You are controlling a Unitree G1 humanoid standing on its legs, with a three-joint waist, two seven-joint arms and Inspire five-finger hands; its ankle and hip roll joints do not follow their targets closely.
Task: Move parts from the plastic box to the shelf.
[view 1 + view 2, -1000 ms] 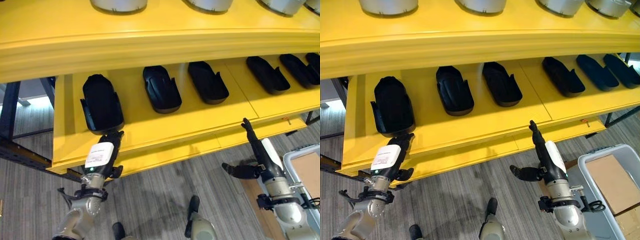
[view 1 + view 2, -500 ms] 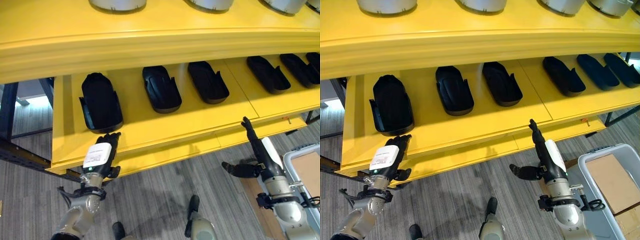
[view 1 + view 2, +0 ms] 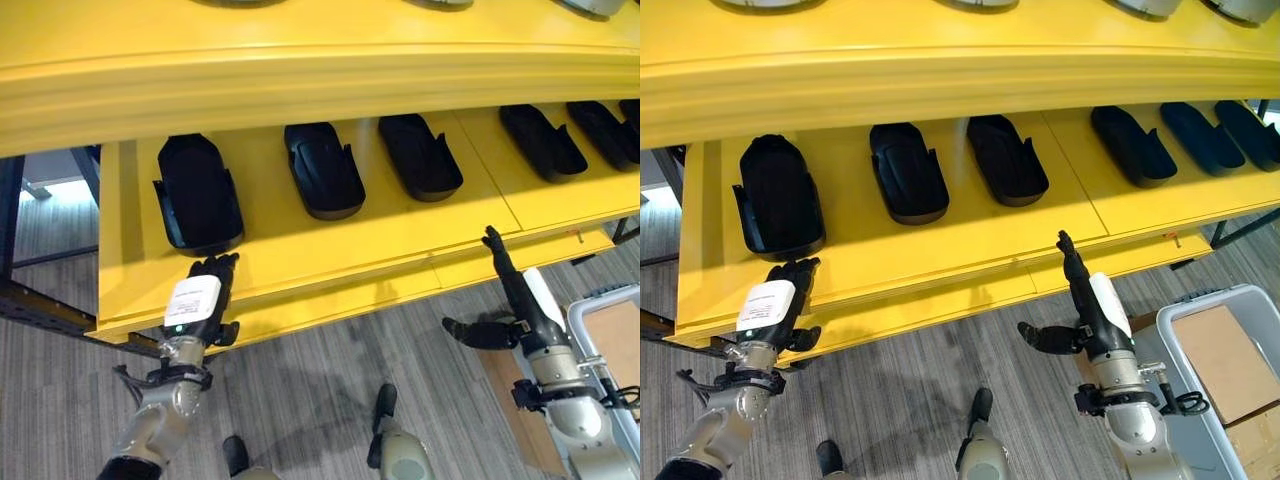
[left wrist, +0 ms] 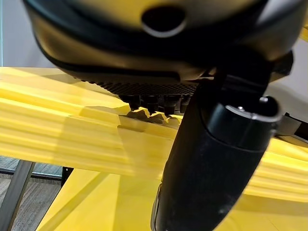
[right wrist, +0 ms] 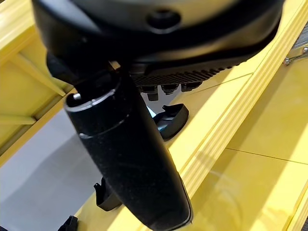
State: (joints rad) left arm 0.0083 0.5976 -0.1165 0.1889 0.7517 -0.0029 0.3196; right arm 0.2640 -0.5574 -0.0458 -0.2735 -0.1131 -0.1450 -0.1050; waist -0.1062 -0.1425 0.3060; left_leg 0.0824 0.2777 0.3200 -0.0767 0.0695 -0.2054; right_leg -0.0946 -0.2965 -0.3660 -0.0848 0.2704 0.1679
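Since a second ago the left hand [image 3: 203,296] has drawn back a little from the leftmost black part [image 3: 197,192], fingers now just short of it at the shelf's front lip. Its fingers are straight and hold nothing. Six glossy, boat-shaped moulded parts lie in a row on the smooth yellow shelf [image 3: 330,250], among them a second [image 3: 321,170] and a third [image 3: 419,156]. A white label on the left hand's back bears print too small to read. The right hand [image 3: 1077,290] points straight fingers at the shelf edge, thumb spread, empty. Beyond it, a grey plastic box [image 3: 1228,335] holds brown cardboard, on grey striped carpet [image 3: 300,390].
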